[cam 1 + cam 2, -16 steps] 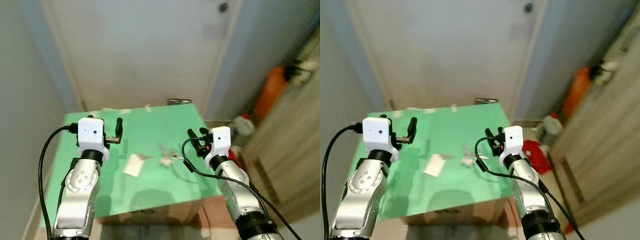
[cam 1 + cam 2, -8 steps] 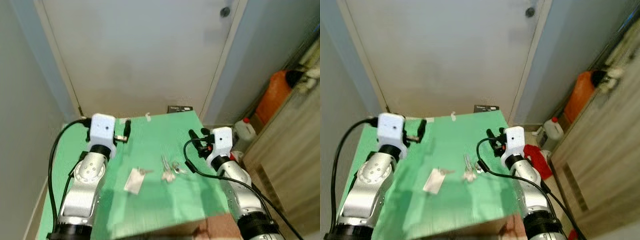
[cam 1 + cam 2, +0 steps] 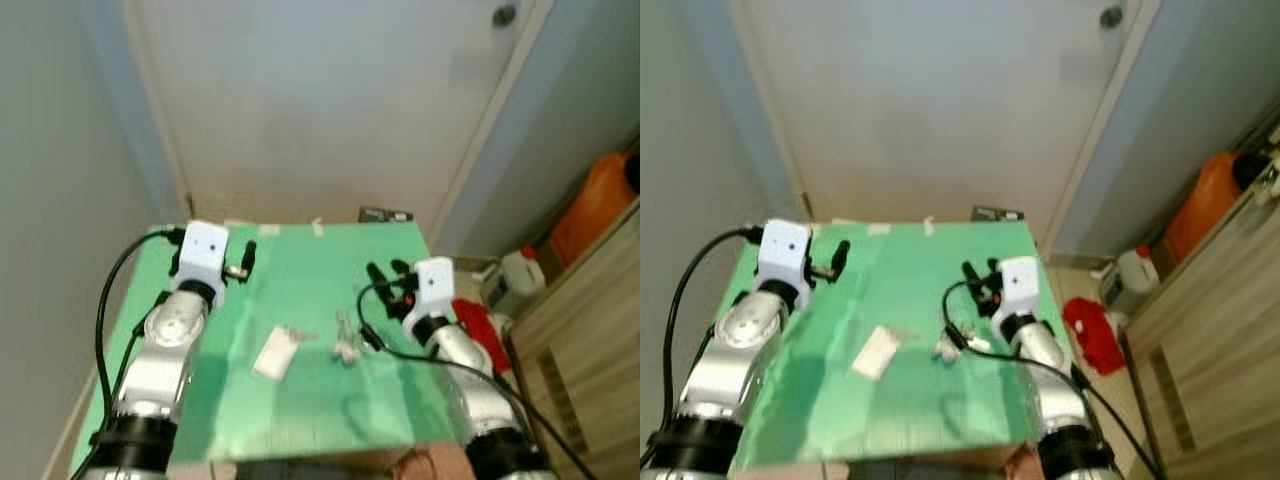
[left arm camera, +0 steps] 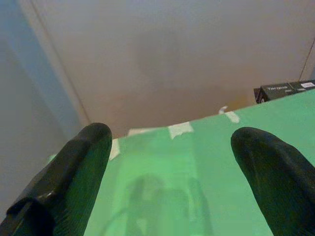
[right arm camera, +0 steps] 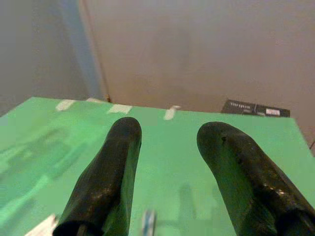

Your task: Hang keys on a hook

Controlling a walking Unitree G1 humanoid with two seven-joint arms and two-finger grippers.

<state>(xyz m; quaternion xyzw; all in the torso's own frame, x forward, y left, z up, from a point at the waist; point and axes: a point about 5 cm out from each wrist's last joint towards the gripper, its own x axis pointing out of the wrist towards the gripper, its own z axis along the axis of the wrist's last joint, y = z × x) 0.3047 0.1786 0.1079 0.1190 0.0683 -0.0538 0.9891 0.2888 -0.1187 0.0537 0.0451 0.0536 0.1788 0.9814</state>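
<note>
Nothing is hung yet: the left hand (image 3: 247,259) is hovering wide open and empty at ten o'clock, the keys (image 3: 346,339) are lying mid-counter (image 3: 300,400), and the right hand (image 3: 385,277), parted and empty, is poised just beyond them.

Green-covered table (image 3: 300,400), lower centre of head view, set against pale wall. On it: keys (image 3: 347,343) just right of centre; white tag (image 3: 274,353) left of them, apart. Tape strips (image 3: 318,228) along far edge; small black box (image 3: 386,215) at far right corner.
</note>
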